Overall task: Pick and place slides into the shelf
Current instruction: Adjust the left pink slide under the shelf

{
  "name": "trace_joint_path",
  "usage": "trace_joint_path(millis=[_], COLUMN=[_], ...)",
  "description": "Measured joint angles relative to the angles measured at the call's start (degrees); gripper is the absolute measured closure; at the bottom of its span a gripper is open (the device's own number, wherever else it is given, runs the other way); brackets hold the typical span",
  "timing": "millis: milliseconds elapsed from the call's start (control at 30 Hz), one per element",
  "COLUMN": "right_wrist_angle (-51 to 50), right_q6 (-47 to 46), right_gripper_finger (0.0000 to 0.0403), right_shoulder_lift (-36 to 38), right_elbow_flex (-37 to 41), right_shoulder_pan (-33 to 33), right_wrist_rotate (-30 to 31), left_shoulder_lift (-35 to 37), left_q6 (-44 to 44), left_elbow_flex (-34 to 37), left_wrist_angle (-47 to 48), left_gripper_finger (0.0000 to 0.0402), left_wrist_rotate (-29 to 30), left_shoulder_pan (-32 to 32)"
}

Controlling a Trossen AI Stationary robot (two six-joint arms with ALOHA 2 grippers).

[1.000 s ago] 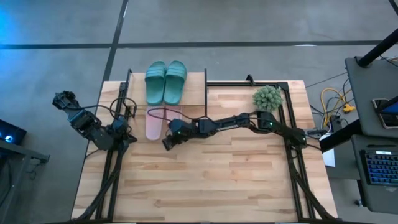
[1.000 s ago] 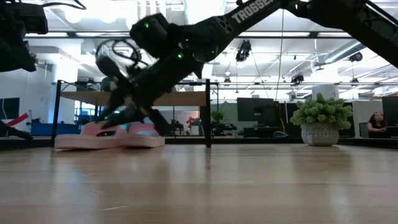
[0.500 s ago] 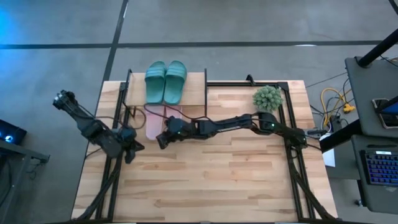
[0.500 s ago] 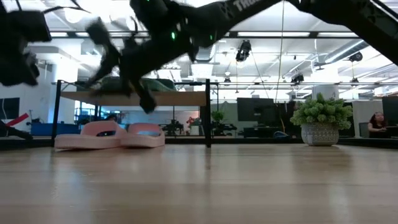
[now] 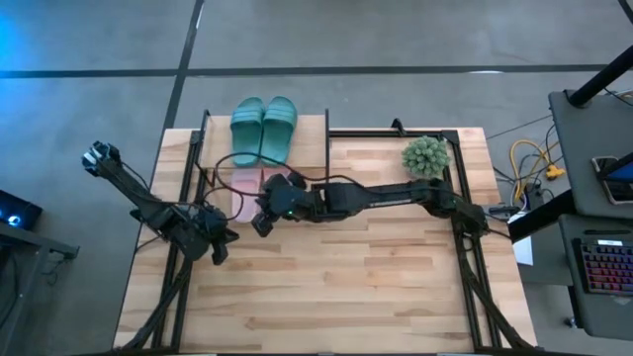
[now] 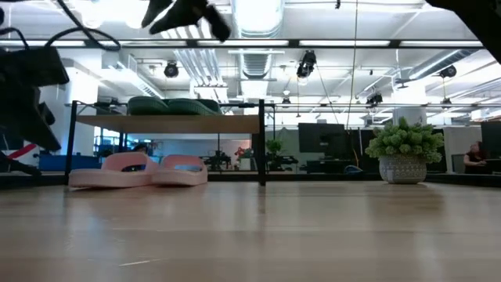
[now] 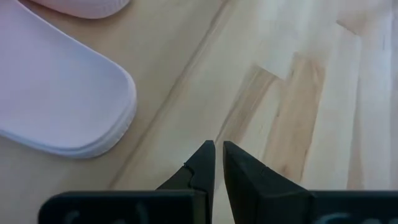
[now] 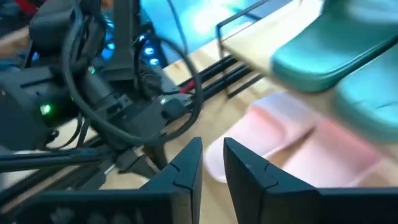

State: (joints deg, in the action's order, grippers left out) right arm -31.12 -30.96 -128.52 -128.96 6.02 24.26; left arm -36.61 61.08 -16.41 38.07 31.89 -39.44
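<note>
The teal-green slides (image 5: 263, 130) sit side by side on the top board of the shelf (image 5: 312, 138), at the far left of the worktop (image 5: 326, 287). The pink slides (image 6: 138, 170) lie on the worktop beneath that board — heels poking out toward the near side. The right gripper (image 5: 259, 223) hangs raised just in front of the shelf, above the pink pair, jaws nearly together with a thin gap and holding nothing. The left gripper (image 5: 220, 247) is low over the worktop near the left edge, just beside a pink slide's heel, jaws closed and empty. A potted plant (image 5: 426, 155) stands at the far right. No lettering can be read.
</note>
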Motion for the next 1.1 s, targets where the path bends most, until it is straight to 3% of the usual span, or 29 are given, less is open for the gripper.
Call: trace_joint_path(millis=[200, 800, 1100], right_wrist_angle=[-6.9, -8.1, -8.1], right_q6=[2.5, 2.0, -0.2], right_gripper_finger=[0.0344, 0.0344, 0.0344], right_shoulder_lift=[0.8, 0.9, 0.8], right_elbow_flex=[-5.4, -5.9, -5.9], right_shoulder_pan=[0.2, 0.3, 0.3], right_wrist_rotate=[4.4, 4.3, 4.3], left_shoulder_lift=[-2.7, -9.2, -11.2], left_q6=[0.0, -0.6, -7.8], left_elbow_flex=[3.5, 6.4, 6.5], left_wrist_angle=[-4.3, -5.6, -16.9], left_gripper_finger=[0.0384, 0.0384, 0.0384], left_wrist_rotate=[3.7, 13.6, 15.1], left_shoulder_pan=[0.1, 6.8, 13.9])
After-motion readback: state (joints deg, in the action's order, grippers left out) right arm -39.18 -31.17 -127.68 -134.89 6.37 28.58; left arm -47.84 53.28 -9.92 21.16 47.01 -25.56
